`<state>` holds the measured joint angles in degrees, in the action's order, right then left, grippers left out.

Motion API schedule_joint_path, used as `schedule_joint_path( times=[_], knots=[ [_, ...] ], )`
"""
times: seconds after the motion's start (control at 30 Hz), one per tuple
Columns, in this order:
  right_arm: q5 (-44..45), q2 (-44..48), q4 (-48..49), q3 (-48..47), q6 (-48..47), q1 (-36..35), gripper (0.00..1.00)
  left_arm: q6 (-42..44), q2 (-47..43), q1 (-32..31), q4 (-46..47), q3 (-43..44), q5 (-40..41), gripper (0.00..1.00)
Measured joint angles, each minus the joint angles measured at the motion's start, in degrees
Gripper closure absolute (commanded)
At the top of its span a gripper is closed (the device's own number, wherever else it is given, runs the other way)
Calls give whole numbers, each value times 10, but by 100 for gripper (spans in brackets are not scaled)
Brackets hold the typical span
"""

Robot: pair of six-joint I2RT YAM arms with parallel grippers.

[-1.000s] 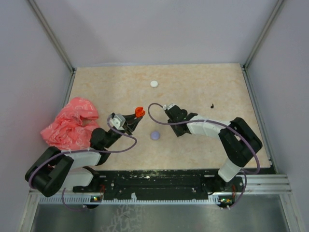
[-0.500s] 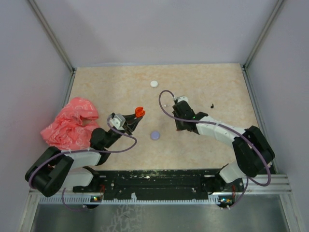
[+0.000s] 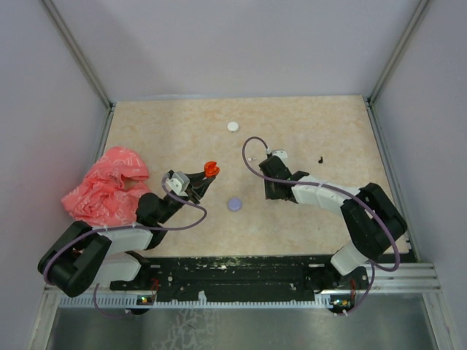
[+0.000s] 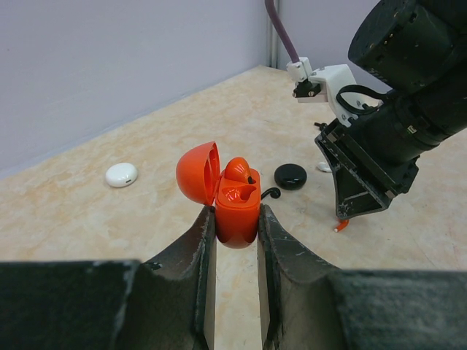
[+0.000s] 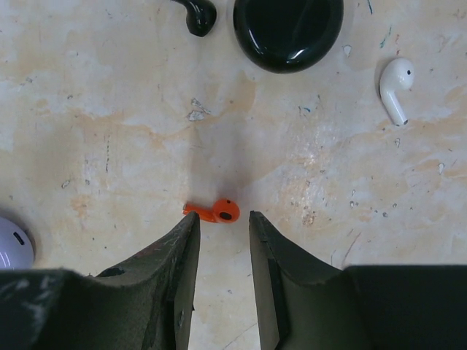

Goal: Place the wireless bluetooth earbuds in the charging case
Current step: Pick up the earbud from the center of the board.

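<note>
Left gripper (image 4: 235, 216): clamped on the orange charging case (image 4: 237, 208), which it holds above the table (image 3: 306, 117) with the lid tipped open to the left.
Case detail: only the left wrist view shows the open lid and inner wells. From the top the case is a small orange spot.
Right gripper (image 5: 222, 219): jaws slightly apart with nothing gripped, pointing down at the table.
Orange earbud (image 5: 214, 212): lies on the table right at the gap between the right fingertips. In the top view the arm hides it.
Wrist views: black case (image 5: 288, 29), black earbud (image 5: 195, 14) and white earbud (image 5: 396, 87), beyond the right fingertips.
Top view: pink bag (image 3: 109, 186) at the left edge, and lilac case (image 3: 234, 205) between the arms.
</note>
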<state>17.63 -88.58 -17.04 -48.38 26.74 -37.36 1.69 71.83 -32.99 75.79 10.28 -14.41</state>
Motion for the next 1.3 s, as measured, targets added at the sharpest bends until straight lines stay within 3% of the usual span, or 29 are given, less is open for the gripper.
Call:
schedule_joint_path(
  times=[0.43,0.77,0.93,1.3],
  knots=[
    [17,-36,16,0,43,0,74,-4,1,0,-1,0,-4,99],
    [21,-36,17,0,38,0,91,-6,7,0,-7,0,-13,100],
    [34,-20,3,-1,4,-13,92,-10,11,0,-9,0,-20,100],
    [85,113,17,-52,-147,-97,92,-26,11,0,-8,2,-45,100]
  ],
)
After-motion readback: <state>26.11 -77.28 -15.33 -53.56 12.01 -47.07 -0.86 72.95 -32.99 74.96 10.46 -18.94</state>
